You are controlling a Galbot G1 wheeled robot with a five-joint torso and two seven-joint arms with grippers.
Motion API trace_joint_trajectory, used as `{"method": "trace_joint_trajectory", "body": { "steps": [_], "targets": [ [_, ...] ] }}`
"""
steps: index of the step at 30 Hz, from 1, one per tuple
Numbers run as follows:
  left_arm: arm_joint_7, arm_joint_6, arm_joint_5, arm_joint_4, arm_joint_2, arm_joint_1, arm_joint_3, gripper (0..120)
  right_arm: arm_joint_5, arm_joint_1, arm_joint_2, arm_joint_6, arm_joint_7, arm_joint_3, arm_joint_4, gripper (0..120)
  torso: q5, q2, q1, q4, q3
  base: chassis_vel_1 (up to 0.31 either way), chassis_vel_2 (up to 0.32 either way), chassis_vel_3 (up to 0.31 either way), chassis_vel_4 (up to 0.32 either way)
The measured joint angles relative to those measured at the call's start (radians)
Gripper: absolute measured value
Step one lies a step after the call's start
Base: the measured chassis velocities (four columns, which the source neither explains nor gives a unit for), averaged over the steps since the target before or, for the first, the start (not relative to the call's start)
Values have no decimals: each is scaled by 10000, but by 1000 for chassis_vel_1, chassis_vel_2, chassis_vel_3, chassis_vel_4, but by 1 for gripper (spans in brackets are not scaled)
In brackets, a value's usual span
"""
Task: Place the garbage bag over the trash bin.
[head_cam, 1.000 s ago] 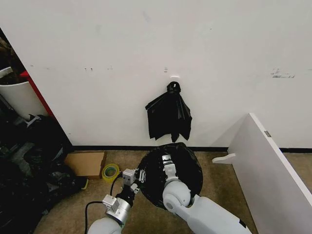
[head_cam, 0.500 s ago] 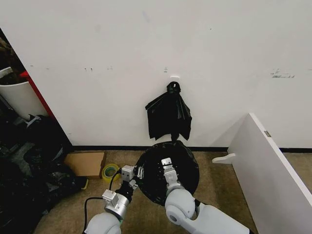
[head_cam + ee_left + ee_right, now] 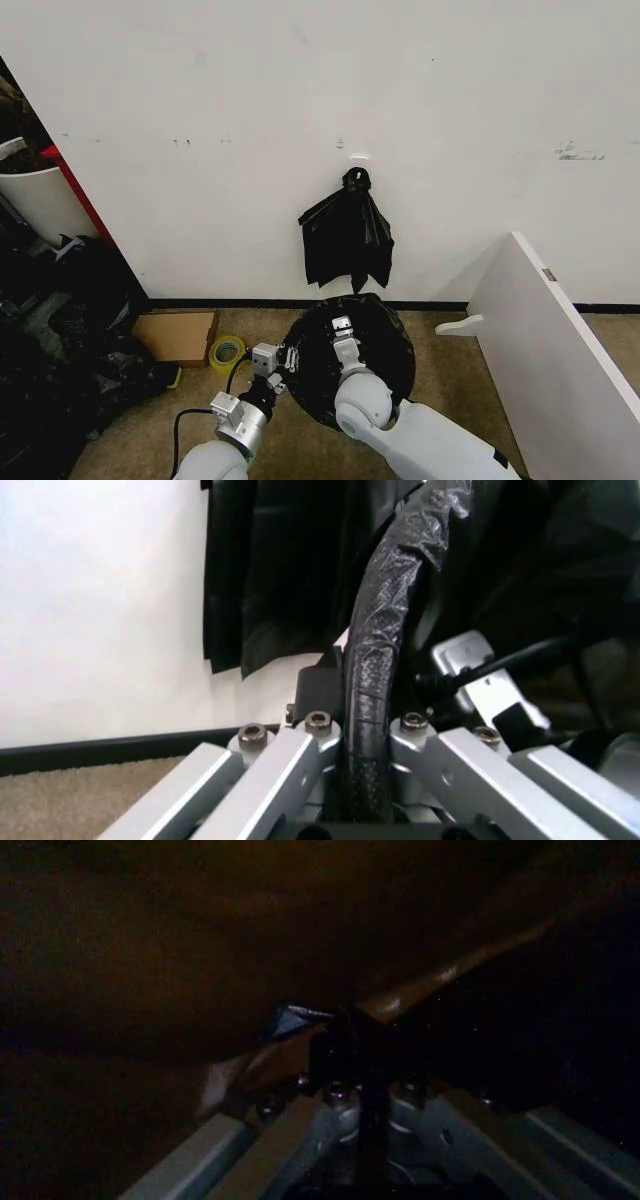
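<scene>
you are looking down at a beige carpet floor [image 3: 450, 400] in front of a white wall [image 3: 400, 100]. the garbage bag [image 3: 385, 345] is on the floor near the wall, spread open with its round mouth facing up just in front of the robot. the trash bin itself is hidden; you cannot tell from these views whether it sits under the film.

your left gripper [image 3: 283, 362] is at the left edge of the bag. in the left wrist view its fingers [image 3: 300, 769] are pressed together on a rolled, crinkled band of the black film [image 3: 378, 667] that runs up between them, so it is pinching the bag's edge.

your right gripper [image 3: 343, 332] is down inside the bag's open mouth, reaching from the near side toward the wall. the right wrist view is very dark: the gripper [image 3: 358, 1065] sits among folds of film, with a thin dark strip between the fingers [image 3: 290, 1125], which stand close together. it seems to be gripping the bag, though that view is too dim to be sure.

on the wall above the bag hangs a smaller black knotted bunch [image 3: 346, 235] from a hook. to the left on the floor lie a cardboard box [image 3: 178, 336] and a roll of yellow tape [image 3: 227, 352], with a dark heap of clutter [image 3: 60, 330] beyond them. a white board [image 3: 550, 350] leans at the right.
</scene>
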Motion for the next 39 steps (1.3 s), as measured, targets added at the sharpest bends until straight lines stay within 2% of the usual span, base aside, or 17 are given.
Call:
{"method": "trace_joint_trajectory", "body": {
  "steps": [7, 11, 17, 24, 29, 39],
  "targets": [
    [97, 14, 10, -52, -4, 140, -22, 1, 819, 49, -35, 74, 12, 124, 83, 0, 0, 0, 0, 1, 0, 0, 0, 0, 0],
    [167, 14, 4, -126, 22, 193, -69, 1, 1278, -53, -6, 455, -250, 250, 202, 0, 0, 0, 0, 1, 0, 0, 0, 0, 0],
    [187, 6, -12, -152, -3, 223, -112, 1, 961, -231, -142, 701, -686, 276, 325, 0, 0, 0, 0, 2, 0, 0, 0, 0, 0],
    [163, -39, 3, -90, -93, 258, -231, 1, 285, -612, -488, 250, -625, 163, 1025, 0, 0, 0, 0, 0, -1, 0, 0, 0, 0],
    [215, -43, 2, -224, -124, 408, -239, 1, 445, -523, -401, -31, -456, 96, 678, 0, 0, 0, 0, 1, -1, 0, 0, 0, 0],
    [344, -47, -24, -409, -6, 686, -471, 1, 475, -336, -236, 95, -498, 92, 127, 0, 0, -2, 0, 1, -1, 0, 0, 0, 0]
  ]
}}
